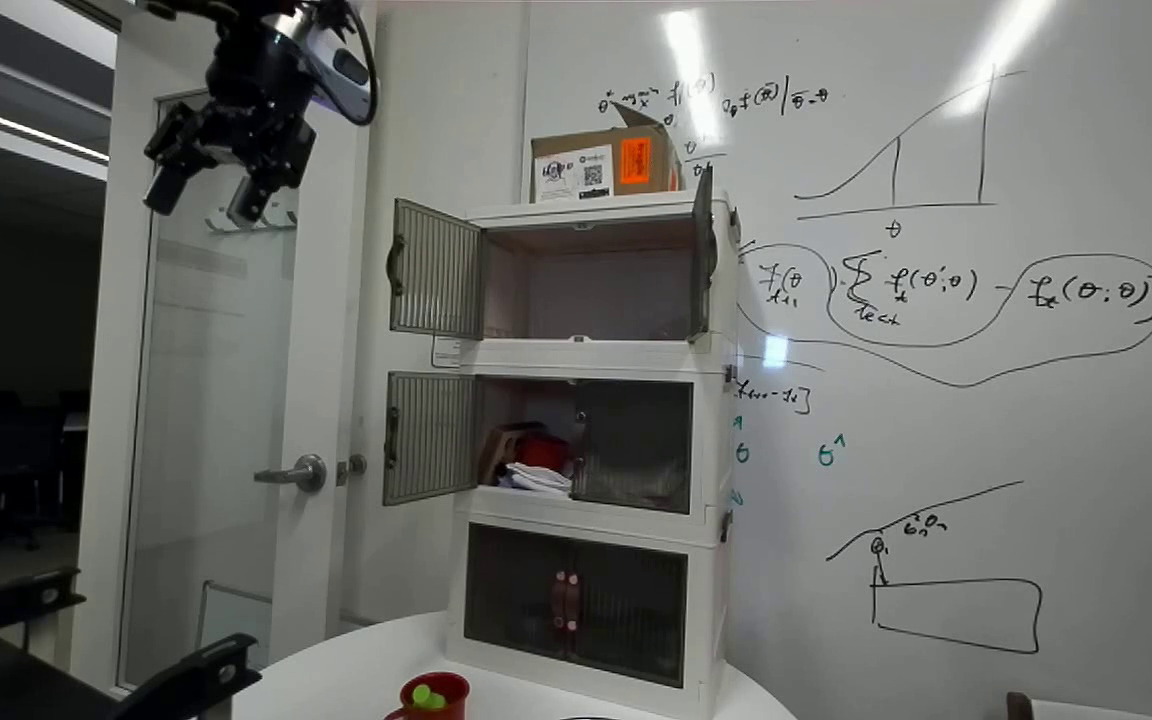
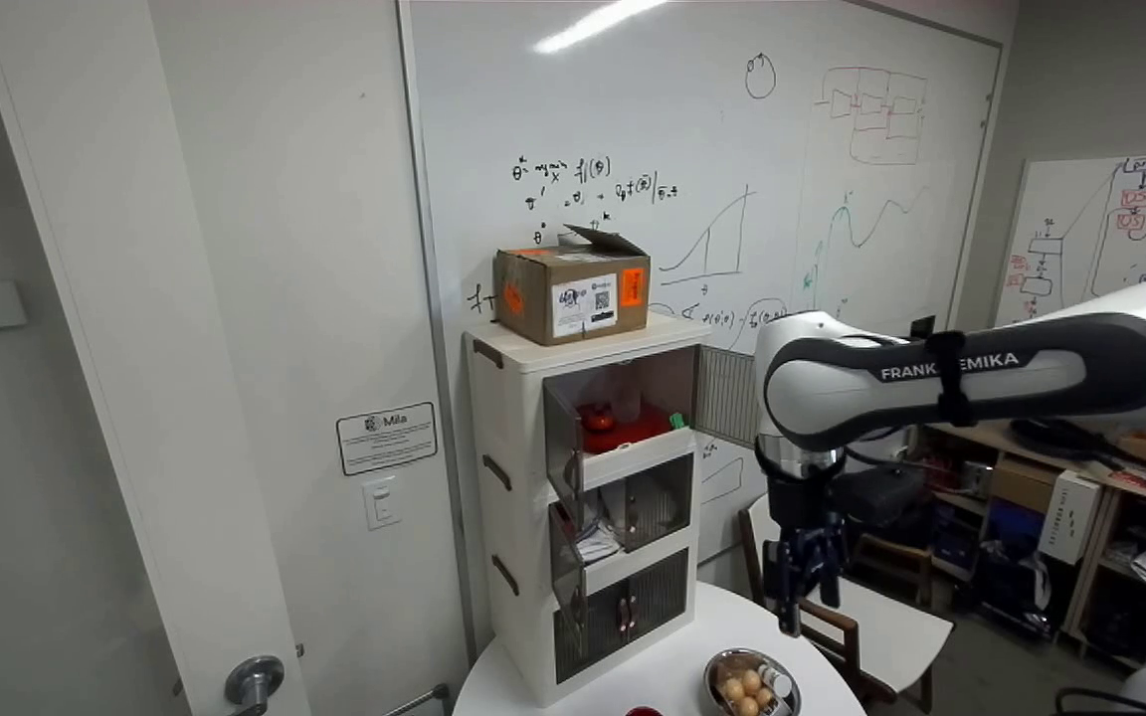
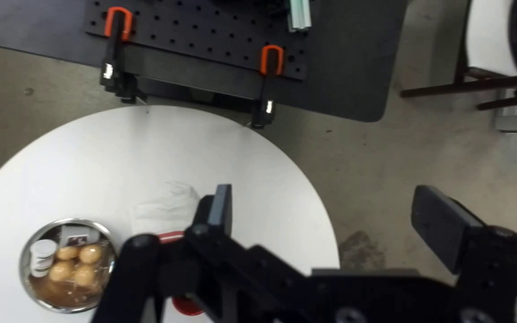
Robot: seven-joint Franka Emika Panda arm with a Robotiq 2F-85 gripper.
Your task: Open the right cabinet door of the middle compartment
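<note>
The middle compartment (image 1: 706,445) is the central tier of the white cabinet and shows in both exterior views. Its right door (image 1: 633,447) is dark, ribbed and closed; it also shows in an exterior view (image 2: 659,500). Its left door (image 1: 431,438) stands swung open, and papers and a red item show inside. My gripper (image 1: 206,197) is open and empty, pointing down in the air, well apart from the cabinet. It also shows in an exterior view (image 2: 810,609) and in the wrist view (image 3: 326,206). The cabinet is out of the wrist view.
The top tier's doors (image 1: 436,270) stand open; the bottom tier's doors (image 1: 576,605) are closed. A cardboard box (image 2: 573,288) sits on top. The round white table (image 3: 151,148) holds a metal bowl (image 3: 67,307) and a red mug (image 1: 448,695). Black clamps (image 1: 191,680) stand at the robot's table edge.
</note>
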